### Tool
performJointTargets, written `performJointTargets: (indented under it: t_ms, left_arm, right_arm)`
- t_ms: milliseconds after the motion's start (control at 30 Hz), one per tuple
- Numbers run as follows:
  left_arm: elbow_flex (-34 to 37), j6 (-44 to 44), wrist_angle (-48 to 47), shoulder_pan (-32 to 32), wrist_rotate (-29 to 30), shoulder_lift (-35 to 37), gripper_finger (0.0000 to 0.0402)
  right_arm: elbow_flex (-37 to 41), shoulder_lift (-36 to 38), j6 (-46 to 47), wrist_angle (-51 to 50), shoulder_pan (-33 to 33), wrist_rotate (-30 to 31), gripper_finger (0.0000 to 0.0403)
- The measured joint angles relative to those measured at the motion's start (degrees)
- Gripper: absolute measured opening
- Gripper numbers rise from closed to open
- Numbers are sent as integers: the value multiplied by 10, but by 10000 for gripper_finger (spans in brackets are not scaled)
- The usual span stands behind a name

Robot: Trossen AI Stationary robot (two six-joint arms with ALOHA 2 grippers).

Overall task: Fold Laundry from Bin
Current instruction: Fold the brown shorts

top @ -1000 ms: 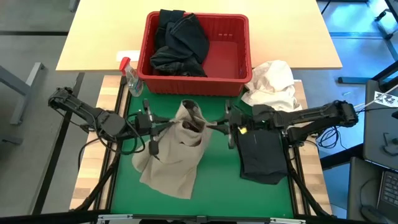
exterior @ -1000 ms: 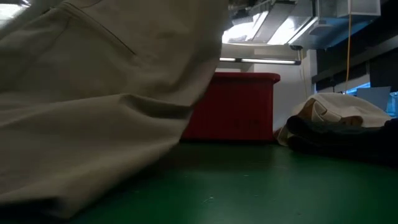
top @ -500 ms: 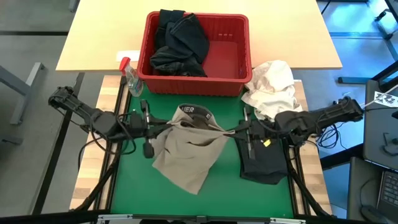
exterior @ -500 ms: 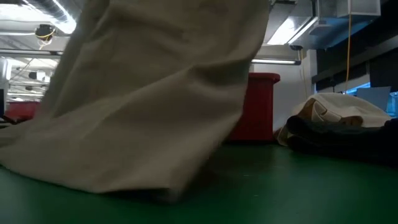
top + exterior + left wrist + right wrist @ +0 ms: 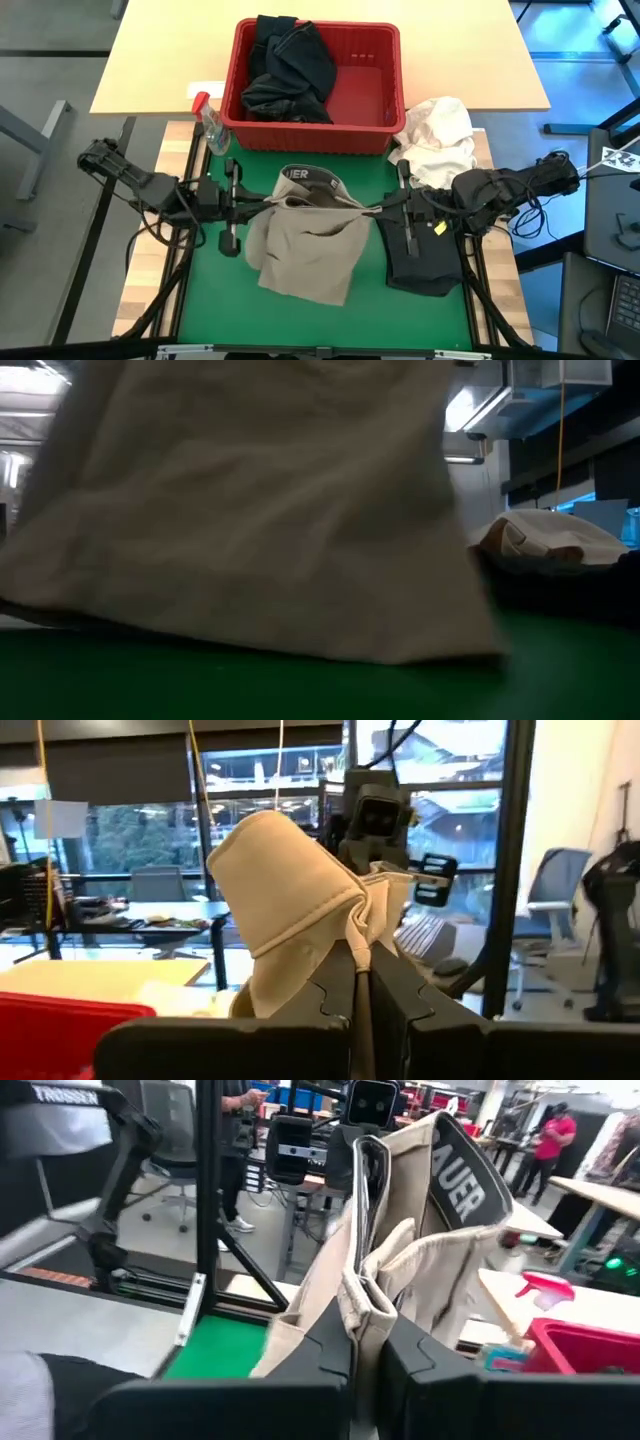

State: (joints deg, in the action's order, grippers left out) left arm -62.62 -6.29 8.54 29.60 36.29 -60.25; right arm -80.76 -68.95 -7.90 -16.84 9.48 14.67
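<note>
Khaki garment [image 5: 305, 240] is hanging over the green mat [image 5: 350, 320], waistband stretched between your left claw [image 5: 262, 207] and right claw [image 5: 378, 210], both clamping it; its hem is just above the mat, front strip bare. Red bin [image 5: 380, 130] is sitting behind.

I count 1 red bin [image 5: 385, 75] on the desk [image 5: 160, 70], w/ a dark heap of laundry in it [image 5: 288, 65]; can't tell how many pcs in that heap. 1 khaki garment [image 5: 305, 245] over the green mat [image 5: 360, 320]. 1 folded dark garment [image 5: 425, 255] on the mat's right side. 1 white cloth bundle [image 5: 435, 135]. 1 spray bottle [image 5: 210, 122] w/ red top. 2 arms, so 2 pincers: left pincer [image 5: 262, 206] & right pincer [image 5: 375, 208], each pinching 1 end of the khaki waistband. 1 person in a pink top [image 5: 558, 1132] far back in my right wrist cam.
</note>
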Motion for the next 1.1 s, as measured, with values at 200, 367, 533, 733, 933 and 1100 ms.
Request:
performJointTargets:
  t_ms: [200, 367, 533, 733, 933, 1100]
  left_arm:
    - [-3, 57, 26, 34, -54, -1, 4]
    - [-3, 99, 67, 64, -81, -4, 4]
    - [-3, 114, 103, 71, -82, -7, 4]
    - [0, 93, -1, 44, 65, -8, 5]
    - [71, 157, -99, -65, 149, -9, 4]
    - [179, 207, -83, -160, 112, -9, 4]
  right_arm:
    - [-33, -11, 43, -7, 36, -31, 8]
    - [-71, -21, 77, -19, 81, -39, 13]
    - [-100, -32, 104, -31, 98, -39, 14]
    - [-100, -42, 120, -171, 29, 14, 15]
    - [13, -66, 135, -198, -99, 18, 16]
    - [128, -82, 119, -107, -192, 8, 16]
